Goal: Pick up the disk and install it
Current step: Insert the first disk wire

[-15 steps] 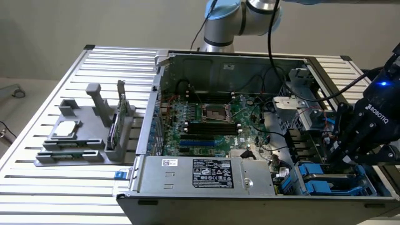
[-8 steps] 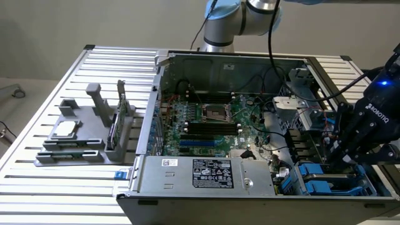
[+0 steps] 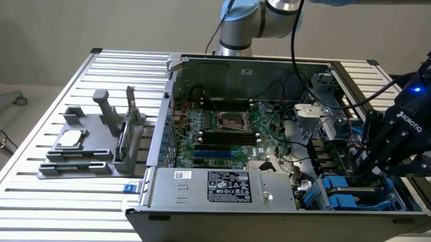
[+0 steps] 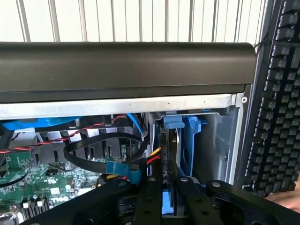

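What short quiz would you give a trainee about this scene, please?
1. True or false: the gripper is at the grey holder on the slatted table.
2. The carrier on the disk that the gripper holds is: A red, B blue, C green.
3. On which side of the exterior view does the grey holder stand?
Key: 1 false, it reaches into the computer case; 2 B; 3 the left.

We see soft, even light on the pale table (image 3: 47, 201), shadow inside the computer case (image 3: 229, 75), a small blue light (image 3: 417, 91) glowing, and slats (image 4: 140, 21) washed out white in the wrist view.
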`<move>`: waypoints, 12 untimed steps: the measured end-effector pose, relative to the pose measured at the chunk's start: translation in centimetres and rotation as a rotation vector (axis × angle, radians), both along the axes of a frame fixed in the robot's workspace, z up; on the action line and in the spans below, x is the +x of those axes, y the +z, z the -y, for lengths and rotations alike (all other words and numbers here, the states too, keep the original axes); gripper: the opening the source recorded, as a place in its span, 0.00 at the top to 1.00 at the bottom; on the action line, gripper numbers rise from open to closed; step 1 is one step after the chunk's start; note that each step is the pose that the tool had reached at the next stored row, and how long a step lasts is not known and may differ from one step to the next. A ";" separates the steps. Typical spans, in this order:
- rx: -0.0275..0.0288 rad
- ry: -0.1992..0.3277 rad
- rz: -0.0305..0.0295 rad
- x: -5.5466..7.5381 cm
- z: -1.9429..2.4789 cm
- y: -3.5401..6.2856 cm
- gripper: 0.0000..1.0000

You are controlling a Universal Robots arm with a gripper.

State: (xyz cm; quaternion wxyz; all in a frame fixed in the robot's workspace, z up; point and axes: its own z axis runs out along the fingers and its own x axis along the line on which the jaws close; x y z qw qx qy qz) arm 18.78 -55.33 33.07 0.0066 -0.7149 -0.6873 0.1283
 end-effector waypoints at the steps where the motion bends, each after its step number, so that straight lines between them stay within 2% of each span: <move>1: -0.0003 0.000 -0.0005 0.0 0.00 -0.02 0.83; 7: 0.0001 0.000 -0.0045 0.3 0.00 -0.25 0.83; 12: -0.0002 -0.001 -0.0130 0.4 0.00 -0.39 0.83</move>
